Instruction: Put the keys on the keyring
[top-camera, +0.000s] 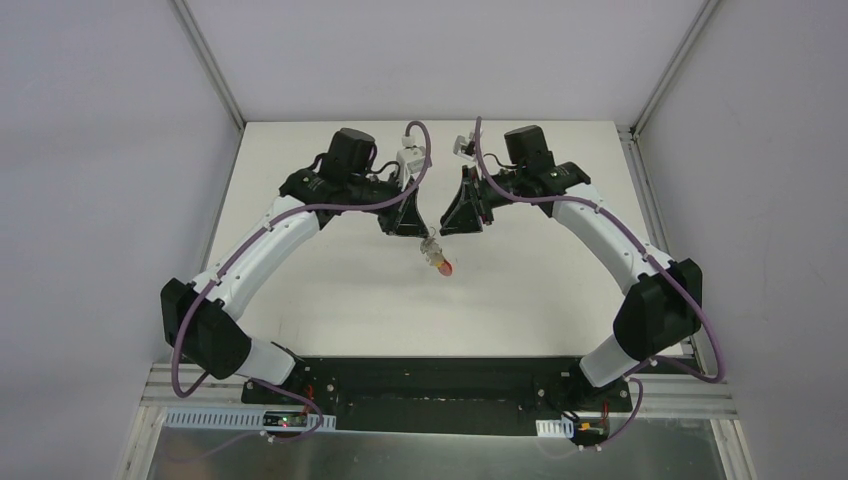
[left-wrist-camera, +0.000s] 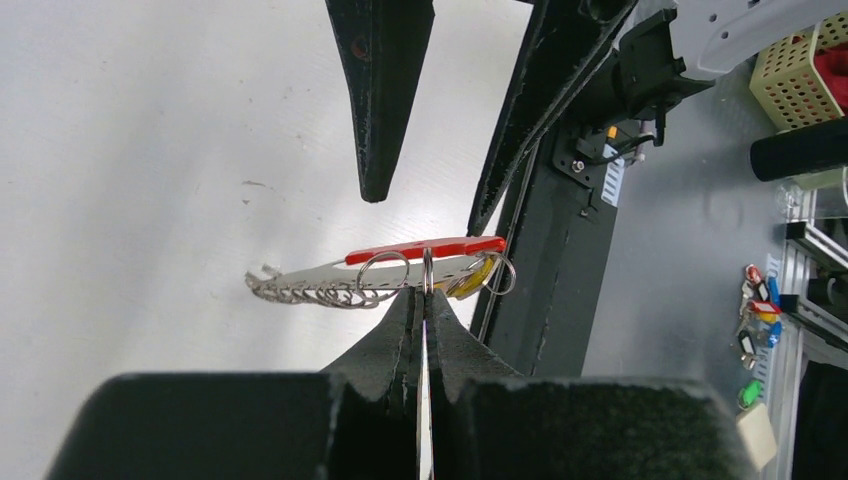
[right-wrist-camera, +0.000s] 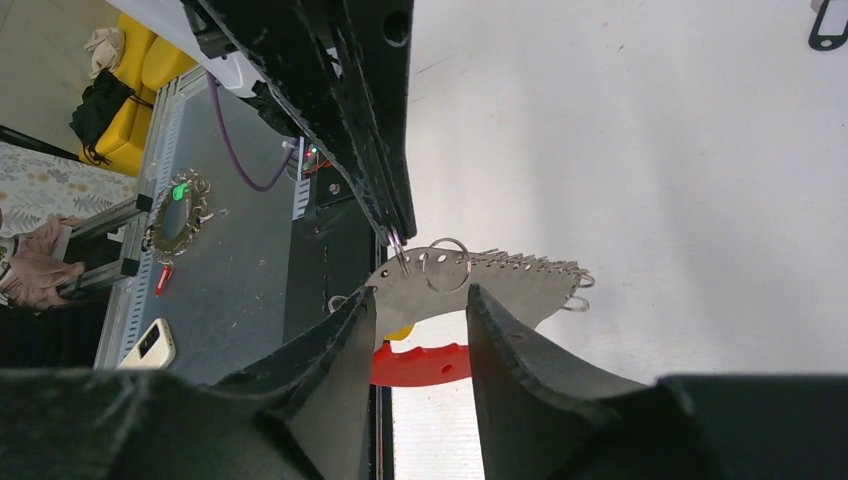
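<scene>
The left gripper (left-wrist-camera: 425, 300) is clamped shut on a wire loop of the keyring (left-wrist-camera: 330, 277), holding it off the table (left-wrist-camera: 150, 150). The right gripper (right-wrist-camera: 420, 300) has its jaws partly apart at the keyring's metal plate, gripping nothing.

Item: keyring (left-wrist-camera: 400, 262). Its red band (left-wrist-camera: 425, 247): smooth plastic, slight sheen. Its curved plate (right-wrist-camera: 510, 280): dull grey metal, matt, punched. Its wire loops (left-wrist-camera: 385, 268): bright polished metal.
Item: left gripper (left-wrist-camera: 421, 298) and right gripper (right-wrist-camera: 420, 295). Black, matt, finely grained like printed plastic; edges slightly rough.
Item: table (top-camera: 330, 290). White, matt, smooth, with faint scuffs.
Item: arm shells (top-camera: 270, 235). White glossy plastic; joint housings black, matt.
Item: cables (top-camera: 429, 150). Purple, smooth sheathing.
Item: near sheet (top-camera: 440, 458). Bare grey metal, brushed, softly reflective.
</scene>
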